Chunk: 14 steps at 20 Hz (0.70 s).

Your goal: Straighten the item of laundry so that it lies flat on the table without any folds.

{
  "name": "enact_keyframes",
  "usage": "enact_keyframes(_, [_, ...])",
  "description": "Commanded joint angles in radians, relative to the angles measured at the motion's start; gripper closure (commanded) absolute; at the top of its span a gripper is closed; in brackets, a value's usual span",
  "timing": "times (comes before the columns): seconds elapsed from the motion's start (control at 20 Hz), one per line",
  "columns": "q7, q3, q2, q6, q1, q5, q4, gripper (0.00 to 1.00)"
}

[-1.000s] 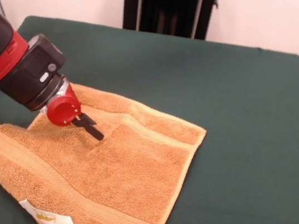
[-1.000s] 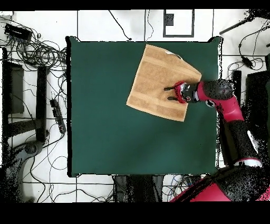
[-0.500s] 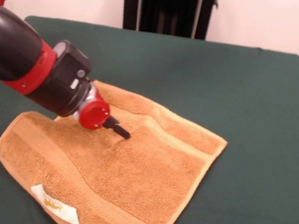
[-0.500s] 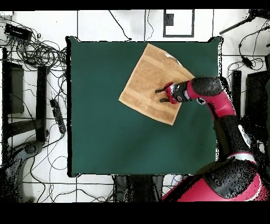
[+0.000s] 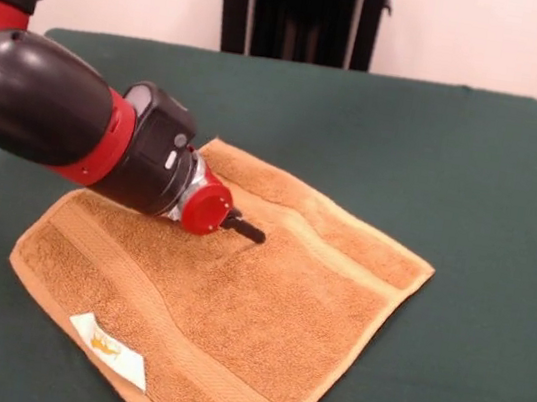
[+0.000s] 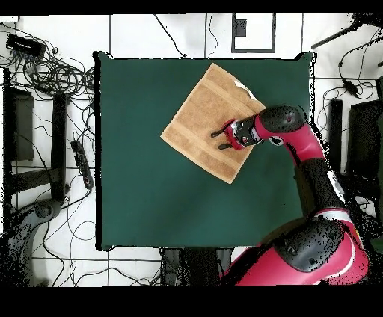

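Towel (image 5: 262, 311) lies diamond-wise on table (image 5: 477, 161); fingers (image 6: 221, 140) apparently spread, pressing it.

You see the dark green desk (image 5: 475, 171) (image 6: 149, 194) carrying one orange-tan towel (image 5: 272, 313) (image 6: 198, 123), spread nearly flat, corners turned diamond-wise, white tag (image 5: 108, 349) showing.

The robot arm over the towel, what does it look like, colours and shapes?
The arm is thick and rounded, with glossy black shells joined by red bands. A black wrist block with small light markings leads to a red cap, and the hand is a short, thin black tip. From overhead, the arm's lower links are mostly red.
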Motion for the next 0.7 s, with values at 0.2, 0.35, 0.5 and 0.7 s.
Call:
enact_keyframes(0.2, [-0.086, -0.076, 0.135, 0.111, 0.102, -0.116, 0.047, 0.00])
enact_keyframes(0.35, [-0.061, -0.083, 0.123, 0.136, 0.106, -0.104, 0.064, 0.00])
enact_keyframes(0.5, [-0.059, -0.083, 0.117, 0.168, 0.106, -0.089, 0.082, 0.00])
enact_keyframes(0.7, [-0.046, -0.100, 0.112, 0.180, 0.112, -0.088, 0.100, 0.00])
